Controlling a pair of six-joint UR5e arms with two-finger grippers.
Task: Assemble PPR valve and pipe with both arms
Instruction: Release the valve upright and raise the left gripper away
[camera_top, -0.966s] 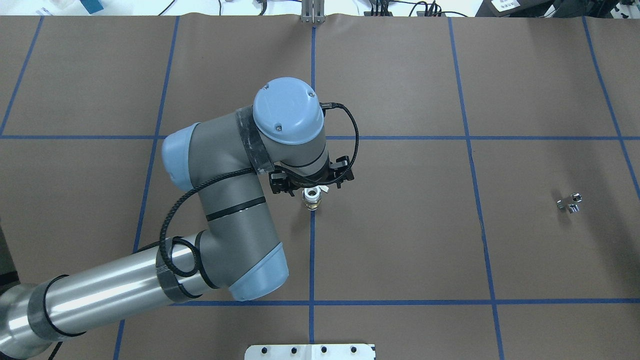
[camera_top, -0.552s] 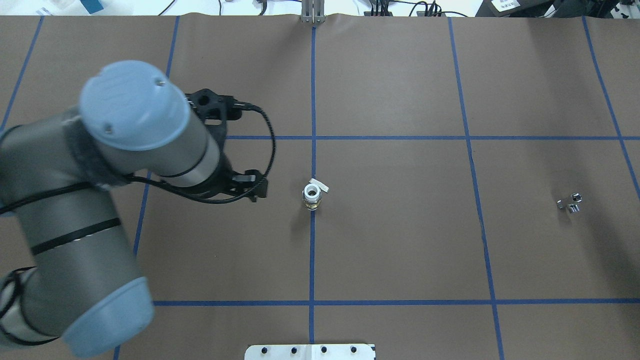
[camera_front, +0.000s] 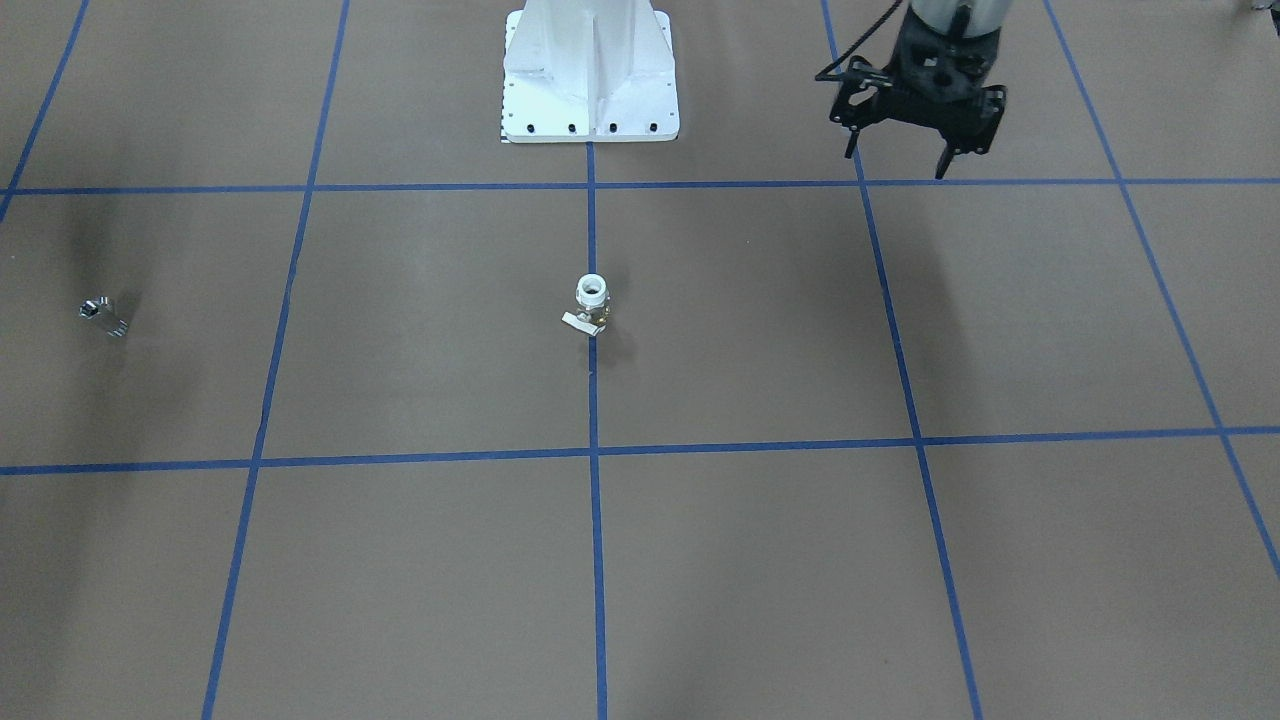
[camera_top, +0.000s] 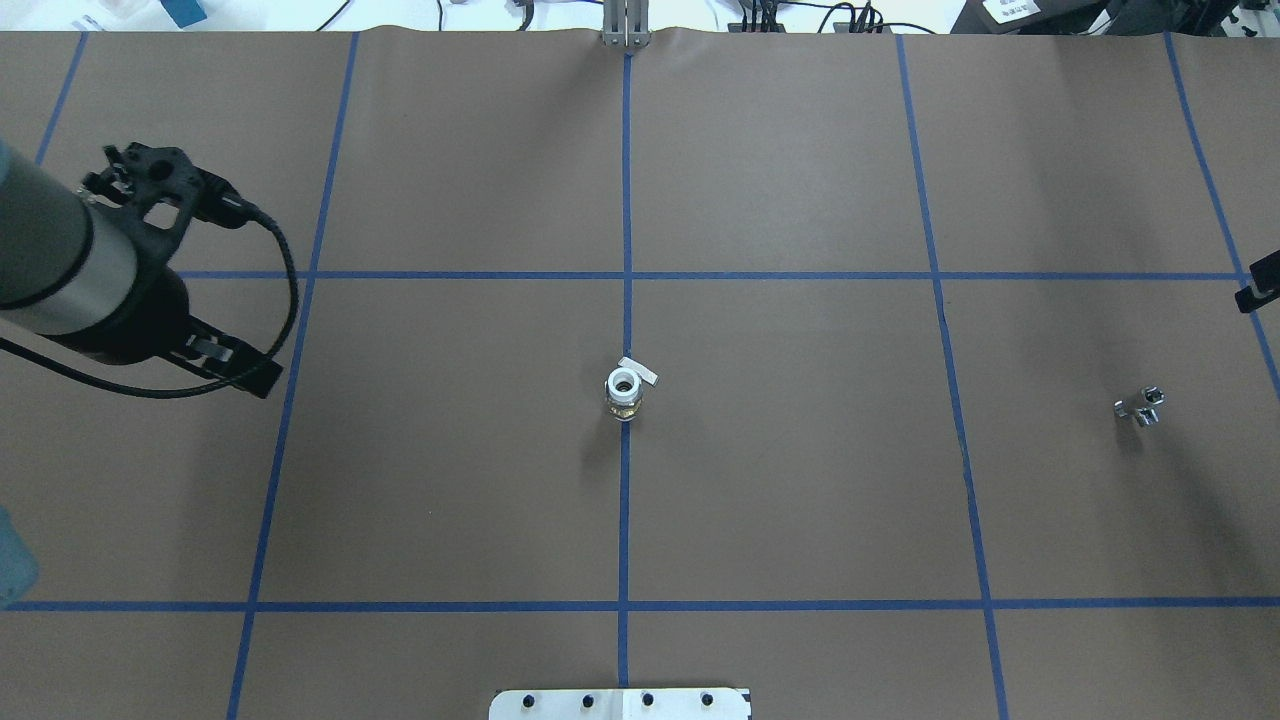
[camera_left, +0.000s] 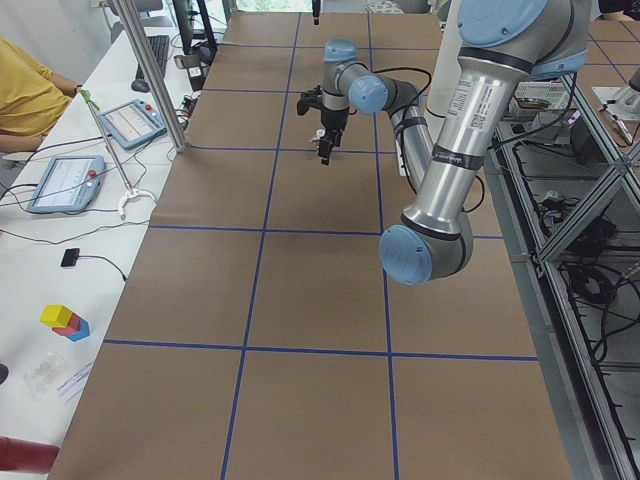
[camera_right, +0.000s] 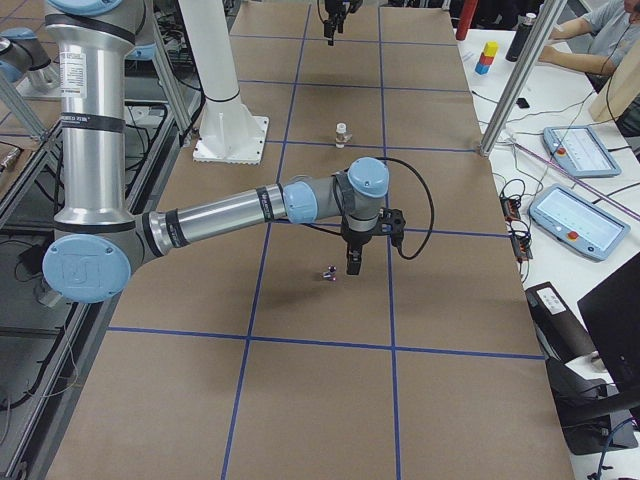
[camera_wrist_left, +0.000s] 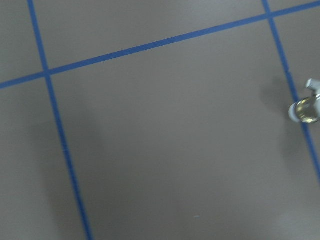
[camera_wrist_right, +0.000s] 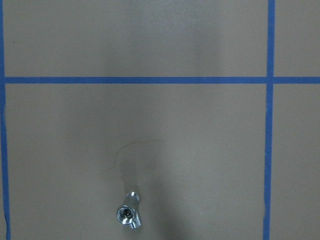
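Overhead exterior: the valve (camera_top: 622, 388) is stood upright at the surface's (camera_top: 800, 500) centre, the pipe (camera_top: 1140, 405) well right. The left gripper (camera_front: 897, 160) is held open, empty; the right gripper is also open and empty. The pipe is judged light, stiff, slippery, best gripped across its shank.

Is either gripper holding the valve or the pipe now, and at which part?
Nothing is held. The valve stands alone on the table, the pipe lies free, and the left gripper is open and empty.
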